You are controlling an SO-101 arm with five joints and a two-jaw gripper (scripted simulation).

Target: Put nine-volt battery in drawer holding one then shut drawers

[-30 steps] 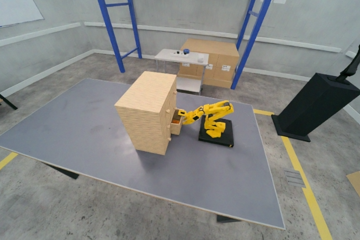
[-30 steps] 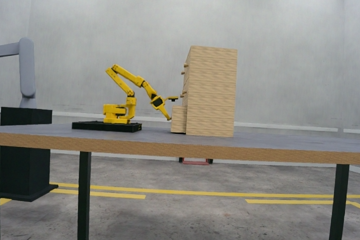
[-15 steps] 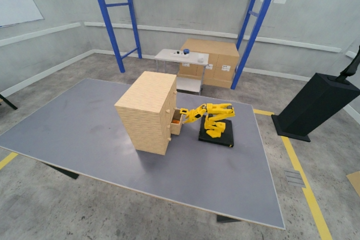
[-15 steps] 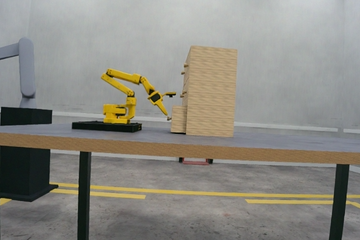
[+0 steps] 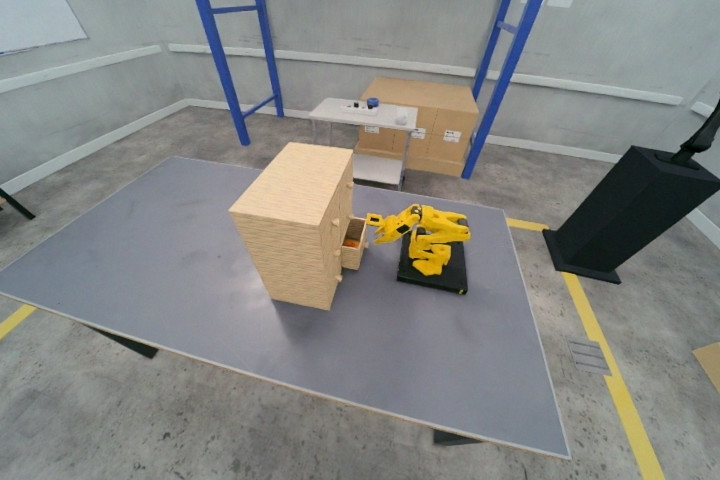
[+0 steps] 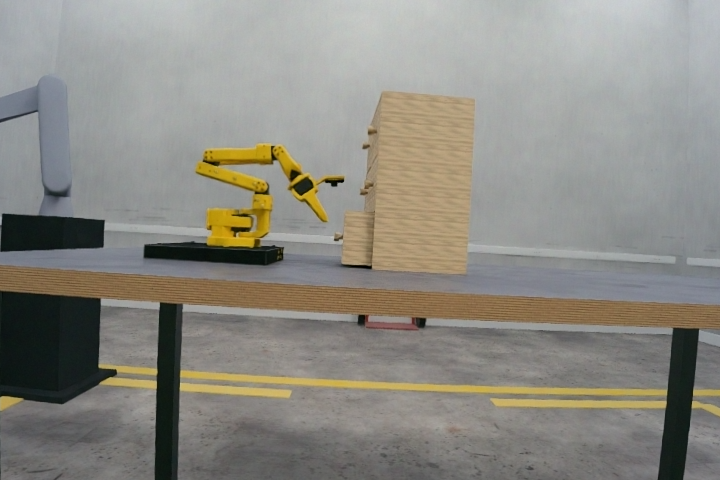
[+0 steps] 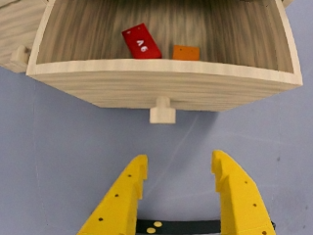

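Observation:
The wooden drawer cabinet point(image 5: 296, 220) stands on the grey table. One low drawer point(image 5: 353, 243) is pulled out toward the arm; it also shows in the side view point(image 6: 356, 238). In the wrist view a red nine-volt battery point(image 7: 143, 42) and an orange one point(image 7: 187, 53) lie side by side on the drawer floor, partly hidden by the front wall. The drawer's knob point(image 7: 162, 110) is just ahead of my gripper point(image 7: 178, 166). The gripper is a little open and empty, held back from the knob and above it point(image 6: 331, 199).
The cabinet's other drawers are shut, with their knobs point(image 5: 334, 222) facing the arm. The arm's black base plate point(image 5: 432, 271) sits close to the right of the cabinet. A black pedestal point(image 5: 627, 209) stands off the table to the right.

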